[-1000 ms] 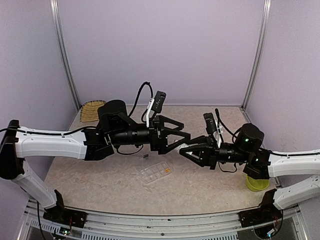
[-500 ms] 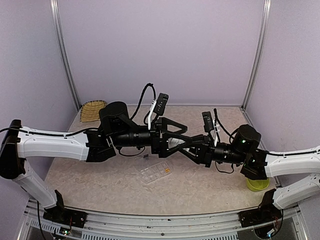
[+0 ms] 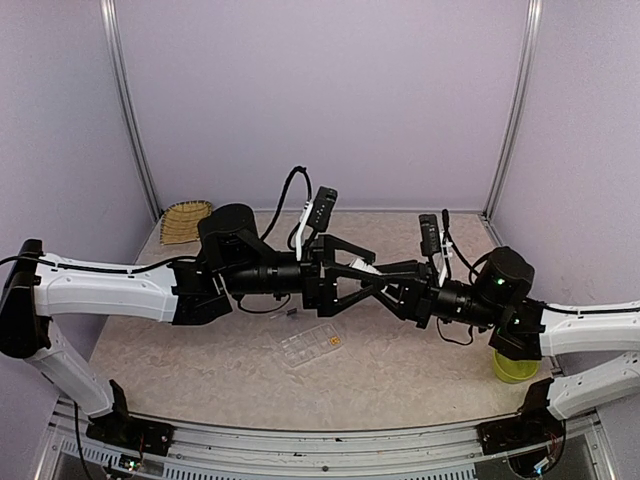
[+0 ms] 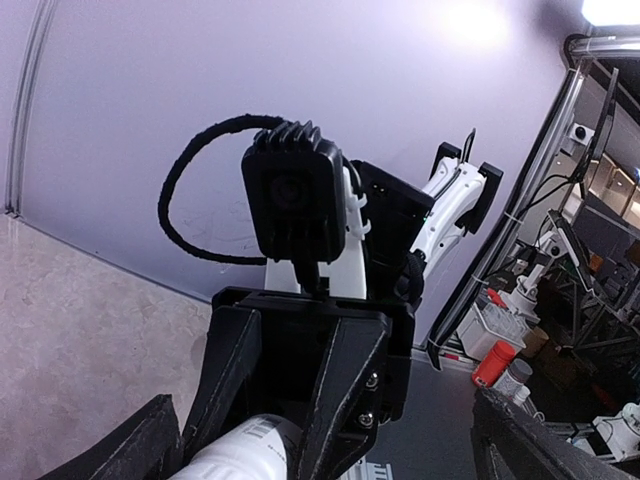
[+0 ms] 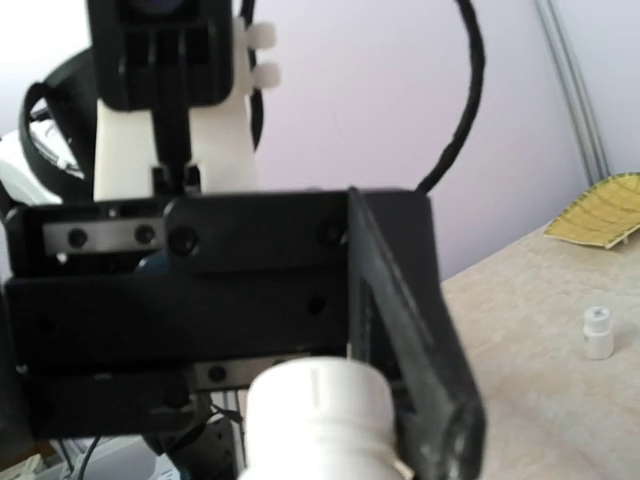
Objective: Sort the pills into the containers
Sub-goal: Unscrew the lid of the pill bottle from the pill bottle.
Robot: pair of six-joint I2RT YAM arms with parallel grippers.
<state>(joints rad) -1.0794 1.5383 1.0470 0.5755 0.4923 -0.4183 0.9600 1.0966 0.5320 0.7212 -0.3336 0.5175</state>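
The clear organizer box (image 3: 311, 346) lies flat on the table below both grippers, with an orange pill (image 3: 335, 341) in one cell. A dark speck (image 3: 291, 313) lies on the table just beyond it. My right gripper (image 3: 388, 283) is shut on a small white bottle (image 5: 316, 418), held in the air with its cap toward the left gripper. My left gripper (image 3: 373, 273) is open wide, and its fingers straddle the bottle's cap end without touching it. In the left wrist view the right gripper's fingers (image 4: 340, 385) clamp the bottle (image 4: 245, 450).
A woven yellow basket (image 3: 186, 220) sits at the back left corner. A yellow-green bowl (image 3: 515, 368) stands under the right arm. A small white bottle (image 5: 597, 332) stands on the table near the basket (image 5: 600, 210). Frame posts stand at the back corners.
My right gripper moved the white bottle only slightly, between the open left fingers. The left gripper barely moved and stayed open.
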